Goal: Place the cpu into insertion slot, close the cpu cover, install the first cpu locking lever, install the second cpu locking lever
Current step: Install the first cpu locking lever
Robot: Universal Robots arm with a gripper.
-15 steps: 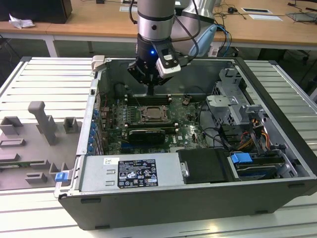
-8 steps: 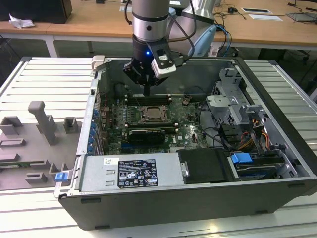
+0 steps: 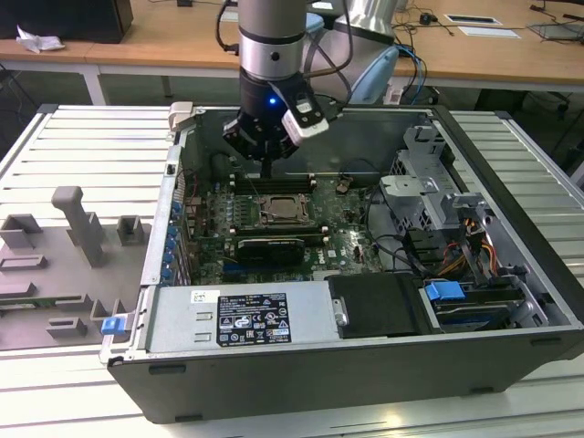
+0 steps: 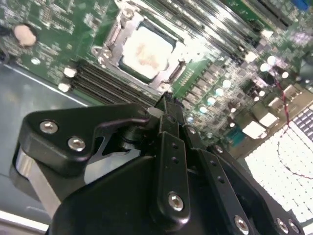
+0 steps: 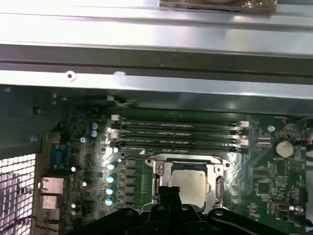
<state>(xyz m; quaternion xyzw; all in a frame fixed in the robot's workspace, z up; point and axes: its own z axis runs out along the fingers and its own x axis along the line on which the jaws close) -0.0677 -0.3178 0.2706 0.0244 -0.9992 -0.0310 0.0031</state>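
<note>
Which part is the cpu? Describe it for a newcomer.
Start at the open black computer case and find its green motherboard. Beside the long black memory slots sits a silvery metal frame; the cpu is the pale silvery-beige square inside, the only smooth plate there.

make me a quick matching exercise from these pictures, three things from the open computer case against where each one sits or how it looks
Things:
1. pale silvery-beige square cpu
2. black robot pincer
3. long black memory slots

Descriptions:
A. fingertips together, hanging over the green motherboard
B. lying in parallel rows beside the socket
C. seated in the insertion slot, framed by the silvery metal cpu cover

Pairs: 1-C, 2-A, 3-B
</note>
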